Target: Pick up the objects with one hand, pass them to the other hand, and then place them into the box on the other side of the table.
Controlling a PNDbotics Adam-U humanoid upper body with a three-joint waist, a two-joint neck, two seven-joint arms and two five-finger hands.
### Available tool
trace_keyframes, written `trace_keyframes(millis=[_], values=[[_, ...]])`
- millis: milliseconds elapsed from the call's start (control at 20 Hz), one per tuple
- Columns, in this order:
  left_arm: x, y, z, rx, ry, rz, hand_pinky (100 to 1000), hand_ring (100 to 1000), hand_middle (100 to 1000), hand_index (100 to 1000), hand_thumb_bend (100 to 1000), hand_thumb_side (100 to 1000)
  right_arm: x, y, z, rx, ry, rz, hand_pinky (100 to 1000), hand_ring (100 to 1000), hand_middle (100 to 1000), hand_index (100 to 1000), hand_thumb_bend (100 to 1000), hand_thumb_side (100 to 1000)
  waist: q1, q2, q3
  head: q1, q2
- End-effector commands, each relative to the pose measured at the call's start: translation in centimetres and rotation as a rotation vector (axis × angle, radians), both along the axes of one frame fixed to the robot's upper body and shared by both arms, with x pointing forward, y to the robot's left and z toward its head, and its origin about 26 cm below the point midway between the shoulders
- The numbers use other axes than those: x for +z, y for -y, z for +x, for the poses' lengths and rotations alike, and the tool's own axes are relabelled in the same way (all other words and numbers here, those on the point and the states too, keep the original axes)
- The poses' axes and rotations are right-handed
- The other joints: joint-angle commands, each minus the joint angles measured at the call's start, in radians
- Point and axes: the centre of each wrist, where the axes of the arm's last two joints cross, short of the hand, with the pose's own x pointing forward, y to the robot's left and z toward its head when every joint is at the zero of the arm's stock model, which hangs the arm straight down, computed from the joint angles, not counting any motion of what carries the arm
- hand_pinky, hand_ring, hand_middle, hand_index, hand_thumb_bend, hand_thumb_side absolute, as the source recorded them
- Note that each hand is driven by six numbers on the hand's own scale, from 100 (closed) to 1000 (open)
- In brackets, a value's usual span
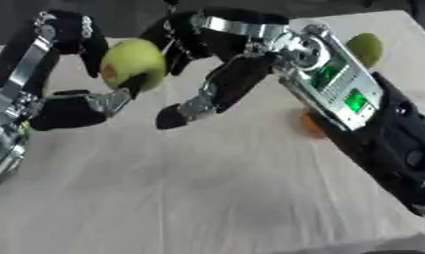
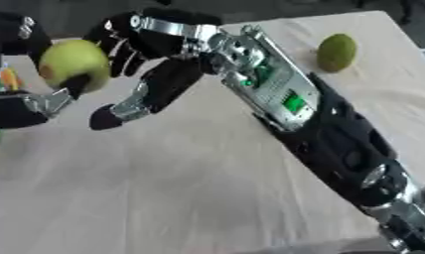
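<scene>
The left hand (image 1: 73, 106) is curled around a green apple (image 1: 132, 62) just beside the right hand (image 1: 220, 74), whose fingers hang open, so the handover looks underway and calls next for the right hand to draw away from the fruit.

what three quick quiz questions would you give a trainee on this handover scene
1. True or false: the left hand has its fingers curled round the green apple.
2. The right hand is: A) holding the apple, B) open beside it, C) resting flat on the table.
3. What lies on the table beyond the right forearm?

Key: 1 true; 2 B; 3 a second green fruit.
</scene>
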Motion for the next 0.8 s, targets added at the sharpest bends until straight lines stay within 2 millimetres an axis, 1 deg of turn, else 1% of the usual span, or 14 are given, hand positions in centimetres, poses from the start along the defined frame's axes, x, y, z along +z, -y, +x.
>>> trace_keyframes(millis=[50, 400, 600, 800], values=[[1.0, -0.8, -0.1, 0.016, 0.037, -0.011, 358, 382, 395, 409, 385, 196, 1.0, 0.6, -0.4, -0.01, 0.041, -0.003, 757, 726, 716, 859, 676, 261, -0.002, -0.014, 0.001, 0.001, -0.012], [0.8, -1.6, -0.2, 0.031, 0.051, -0.008, 357, 381, 394, 408, 388, 192, 1.1, 1.3, -0.5, -0.046, 0.051, 0.037, 756, 726, 718, 861, 675, 264, 0.0, -0.01, -0.001, 0.008, -0.013], [0.6, -2.0, -0.3, 0.039, 0.064, -0.003, 357, 382, 394, 407, 394, 186, 1.3, 1.9, -0.6, -0.088, 0.061, 0.068, 757, 729, 723, 862, 673, 265, 0.0, -0.01, -0.002, 0.005, -0.02], [0.6, -2.4, -0.6, 0.04, 0.087, 0.006, 355, 381, 392, 405, 406, 181, 1.2, 2.5, -0.7, -0.147, 0.077, 0.105, 759, 735, 730, 864, 666, 266, 0.002, -0.01, -0.004, 0.006, -0.016]])
